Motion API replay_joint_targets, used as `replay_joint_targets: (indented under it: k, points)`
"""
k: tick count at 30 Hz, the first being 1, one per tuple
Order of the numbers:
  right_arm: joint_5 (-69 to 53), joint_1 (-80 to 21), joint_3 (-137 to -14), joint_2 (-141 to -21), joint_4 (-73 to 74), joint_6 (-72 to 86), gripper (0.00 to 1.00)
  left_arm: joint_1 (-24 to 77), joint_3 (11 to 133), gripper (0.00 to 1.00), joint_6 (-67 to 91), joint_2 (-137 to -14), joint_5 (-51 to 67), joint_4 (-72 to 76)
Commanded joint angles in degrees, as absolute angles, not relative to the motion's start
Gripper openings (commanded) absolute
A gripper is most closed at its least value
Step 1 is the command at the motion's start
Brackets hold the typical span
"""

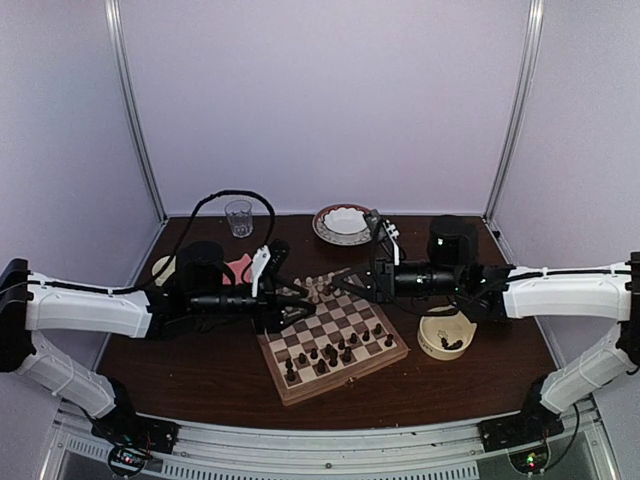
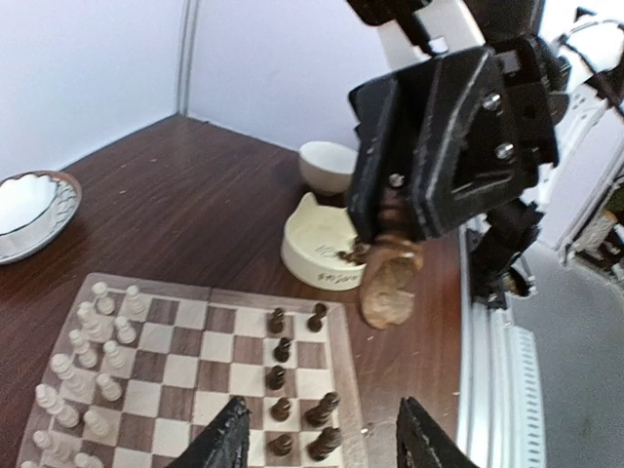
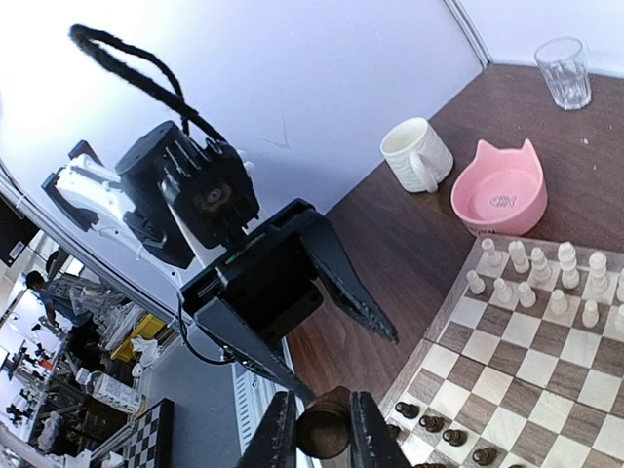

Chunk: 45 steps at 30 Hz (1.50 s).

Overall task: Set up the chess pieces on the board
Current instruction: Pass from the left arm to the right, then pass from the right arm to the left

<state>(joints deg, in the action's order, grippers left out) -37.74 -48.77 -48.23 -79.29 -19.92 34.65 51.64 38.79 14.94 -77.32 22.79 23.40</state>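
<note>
Two arms meet over the chessboard (image 1: 300,385) at table centre, and the right gripper (image 3: 324,431) has the goods. Its fingers are pinched narrow on a dark brown chess piece (image 2: 390,288), gripped at the top with the body hanging below the pads. In the top view that gripper sits near the board's 1 o'clock corner, and the piece looks lifted off the surface. Whether it hangs over a square or over the border, I cannot tell.

Facing it, the left gripper (image 2: 322,441) is at the board's 10 o'clock edge with its jaws spread about halfway and nothing between them.

On the board, the dark brown chessmen (image 1: 335,350) stand in two ragged rows along the 6 o'clock side. The pale chessmen (image 1: 315,290) crowd the 12 o'clock side.

At 3 o'clock of the board, just beside it, sits a cream cat-eared bowl (image 1: 432,345) with more dark pieces lying in it. At 10 o'clock there is a pink cat-eared bowl (image 3: 499,190), and beside it a cream mug (image 3: 417,154). Further back, a clear glass (image 1: 238,216) stands at 11 o'clock of the table. A white scalloped dish on a patterned plate (image 1: 343,224) is at 12 o'clock, close to the back wall.
</note>
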Motion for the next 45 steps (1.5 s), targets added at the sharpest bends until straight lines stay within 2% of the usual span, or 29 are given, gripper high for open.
replay_joint_targets:
  k: [1,7,10,33,40,45]
  points:
    - [-38.0,-49.2,-45.2,-75.7,-26.6,30.5,0.1,50.5,38.6,0.52,25.2,-77.8,37.5,37.8]
    - [-35.3,-51.4,-40.4,-68.2,-28.5,21.2,0.11,50.1,38.0,0.5,45.3,-84.7,45.8,62.6]
    - [-33.3,-52.6,-37.8,-64.4,-31.2,18.5,0.12,50.1,39.1,0.48,52.6,-87.7,47.1,68.7]
    - [-33.5,-55.1,-40.0,-69.0,-32.8,16.6,0.09,50.2,41.4,0.44,57.7,-92.6,48.5,70.5]
    - [-32.1,-55.2,-40.0,-69.6,-33.0,16.4,0.08,50.9,42.3,0.35,57.2,-92.8,49.0,69.3]
    - [-31.2,-55.2,-39.6,-69.3,-33.1,16.3,0.08,51.3,42.7,0.35,56.6,-93.0,49.2,68.0]
